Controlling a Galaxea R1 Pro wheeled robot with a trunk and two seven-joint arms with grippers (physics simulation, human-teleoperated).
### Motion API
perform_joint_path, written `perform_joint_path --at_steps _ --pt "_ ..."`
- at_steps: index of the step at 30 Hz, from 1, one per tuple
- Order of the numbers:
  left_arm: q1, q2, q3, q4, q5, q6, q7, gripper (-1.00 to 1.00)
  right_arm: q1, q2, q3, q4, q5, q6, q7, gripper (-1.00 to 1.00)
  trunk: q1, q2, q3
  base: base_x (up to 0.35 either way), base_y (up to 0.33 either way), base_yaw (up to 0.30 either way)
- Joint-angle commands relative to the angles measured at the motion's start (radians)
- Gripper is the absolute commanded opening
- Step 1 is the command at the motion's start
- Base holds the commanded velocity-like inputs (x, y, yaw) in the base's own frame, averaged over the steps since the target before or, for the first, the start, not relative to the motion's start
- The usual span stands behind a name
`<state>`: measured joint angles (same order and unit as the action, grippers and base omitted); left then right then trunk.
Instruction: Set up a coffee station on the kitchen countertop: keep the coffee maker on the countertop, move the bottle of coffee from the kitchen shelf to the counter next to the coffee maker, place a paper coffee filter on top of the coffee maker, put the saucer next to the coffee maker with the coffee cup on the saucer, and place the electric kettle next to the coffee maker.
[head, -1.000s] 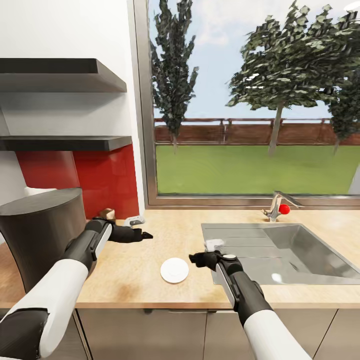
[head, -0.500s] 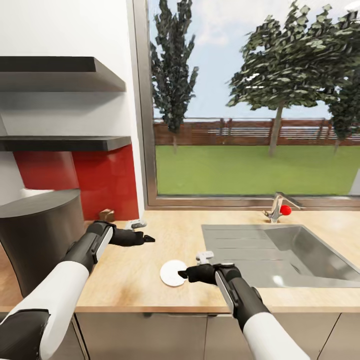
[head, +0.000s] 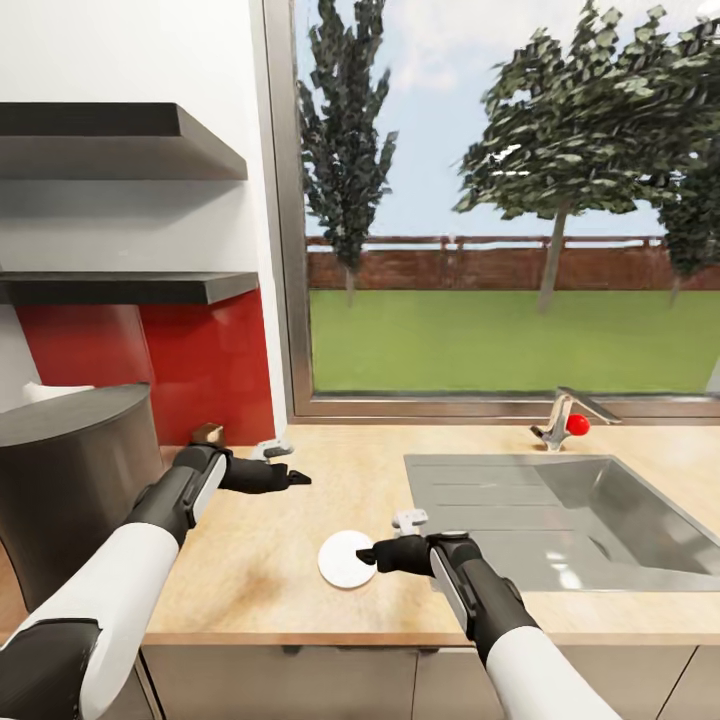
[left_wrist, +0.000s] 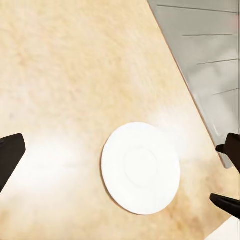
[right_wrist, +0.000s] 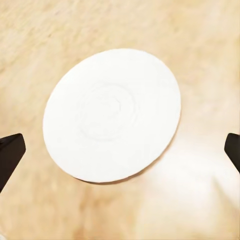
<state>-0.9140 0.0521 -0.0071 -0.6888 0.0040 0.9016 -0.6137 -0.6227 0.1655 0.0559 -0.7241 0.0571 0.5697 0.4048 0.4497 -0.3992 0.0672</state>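
The white saucer lies flat on the beige countertop, left of the sink. My right gripper is open and hovers at the saucer's right rim; in the right wrist view the saucer lies between the spread fingertips. My left gripper is open, farther back over bare counter, and sees the saucer from above. The dark grey coffee maker stands at the far left with a white piece behind it. A brown cap of the bottle of coffee peeks out behind my left arm.
The steel sink is inset on the right, with a tap and a red knob behind it. Two black shelves hang at the left, the thinner kitchen shelf below the thicker one. A large window runs behind the counter.
My right gripper has moved left and nearer, from the sink's edge to the saucer's right rim. The left arm has held still. The view has shifted slightly.
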Motion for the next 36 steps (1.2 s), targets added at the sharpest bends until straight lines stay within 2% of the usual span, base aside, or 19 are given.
perform_joint_path --at_steps 1,10,15,17,19,20,23,36 --pt "-0.001 0.0 -0.001 0.002 0.0 0.005 -0.003 1.0 0.0 0.0 0.0 0.0 0.006 0.004 0.005 1.0 0.0 -0.001 -0.002 0.0 0.0 0.0" --pt "-0.001 -0.006 0.0 0.09 0.002 -0.002 -0.003 1.0 0.0 0.002 0.001 0.002 0.004 0.003 0.005 1.0 0.0 -0.001 -0.012 0.0 0.0 0.0" --pt "0.0 -0.011 0.001 0.119 0.007 -0.029 -0.003 1.0 0.0 0.003 0.002 0.001 0.004 0.003 0.007 1.0 0.0 -0.001 -0.013 0.0 0.0 0.0" --pt "0.002 -0.015 0.001 0.123 0.013 -0.032 -0.003 1.0 0.0 0.004 0.002 0.001 0.004 0.004 0.026 1.0 0.0 -0.001 -0.013 0.0 0.0 0.0" --pt "0.006 -0.025 0.002 0.123 0.015 -0.033 -0.004 1.0 0.0 0.003 0.002 0.002 0.005 0.003 0.117 1.0 0.0 -0.001 -0.013 0.073 0.0 0.0" --pt "0.007 -0.027 0.004 0.123 0.015 -0.033 -0.004 1.0 0.0 0.003 0.001 0.002 0.006 0.004 0.14 1.0 0.0 -0.001 -0.013 0.21 0.0 0.0" --pt "0.007 -0.034 0.005 0.123 0.016 -0.033 -0.004 1.0 0.0 0.002 0.001 0.003 0.008 0.003 0.176 1.0 0.0 -0.001 -0.013 0.258 0.0 0.0" --pt "0.015 -0.049 0.009 0.143 0.025 -0.032 -0.005 1.0 0.001 -0.003 -0.001 0.03 0.012 0.004 0.182 1.0 0.0 -0.001 -0.013 0.055 0.0 0.0"
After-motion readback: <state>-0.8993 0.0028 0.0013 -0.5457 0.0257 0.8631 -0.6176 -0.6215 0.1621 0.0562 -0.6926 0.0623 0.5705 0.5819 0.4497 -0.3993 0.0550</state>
